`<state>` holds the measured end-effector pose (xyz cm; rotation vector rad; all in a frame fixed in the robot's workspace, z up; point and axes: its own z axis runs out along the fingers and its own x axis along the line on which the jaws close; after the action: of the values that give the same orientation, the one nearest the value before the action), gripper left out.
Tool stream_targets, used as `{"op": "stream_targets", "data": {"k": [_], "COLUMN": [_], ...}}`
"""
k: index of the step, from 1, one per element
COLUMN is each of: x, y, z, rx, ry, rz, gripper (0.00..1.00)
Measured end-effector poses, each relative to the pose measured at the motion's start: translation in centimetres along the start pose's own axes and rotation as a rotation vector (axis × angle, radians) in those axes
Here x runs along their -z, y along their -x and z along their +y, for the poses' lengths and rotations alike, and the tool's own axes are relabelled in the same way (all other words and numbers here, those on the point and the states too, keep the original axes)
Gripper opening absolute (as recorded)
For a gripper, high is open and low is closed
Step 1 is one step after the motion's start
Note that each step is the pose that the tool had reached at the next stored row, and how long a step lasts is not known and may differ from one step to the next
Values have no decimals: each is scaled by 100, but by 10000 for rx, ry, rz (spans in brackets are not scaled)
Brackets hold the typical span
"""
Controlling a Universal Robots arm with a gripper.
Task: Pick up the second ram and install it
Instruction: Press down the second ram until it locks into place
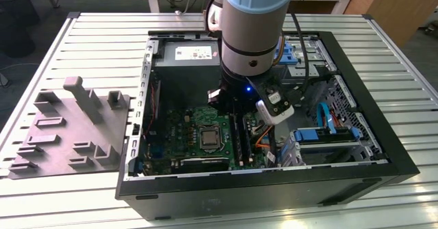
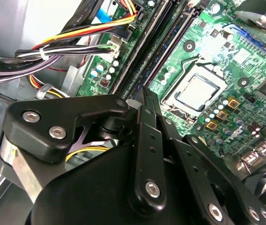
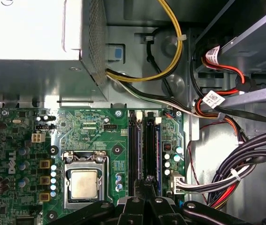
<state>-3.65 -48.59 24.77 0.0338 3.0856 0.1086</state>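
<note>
Black linkage gripper [image 3: 147, 185]: low inside open black computer case [image 1: 383, 152], fingertips pressed together over long black memory slots [image 3: 133, 145] beside processor socket, seemingly seating second ram, thin dark blue-green circuit strip [image 3: 159, 140], edge-on in slot

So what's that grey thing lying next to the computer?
It is a grey tray that looks like moulded plastic, matte and all one colour. Its top is shaped into raised blocks and shallow rectangular pockets of several sizes, with one tall post leaning up near its far edge. It lies flat on the slatted metal table, on the exterior view's left of the open black computer case, close against the case's side.
</note>
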Motion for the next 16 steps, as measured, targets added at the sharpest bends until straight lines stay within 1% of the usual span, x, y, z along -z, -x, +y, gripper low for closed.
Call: {"op": "stream_targets", "data": {"k": [5,8,12,14,16], "x": [0,-2,-7,-11,-13], "y": [0,-1,-2,-3,-3], "z": [2,27,80,109,130], "rx": [0,0,0,3,6], "ry": [0,-5,-9,-42,-109], "rz": [0,0,0,-1,-2], "gripper": [11,11,11,11,11]}}
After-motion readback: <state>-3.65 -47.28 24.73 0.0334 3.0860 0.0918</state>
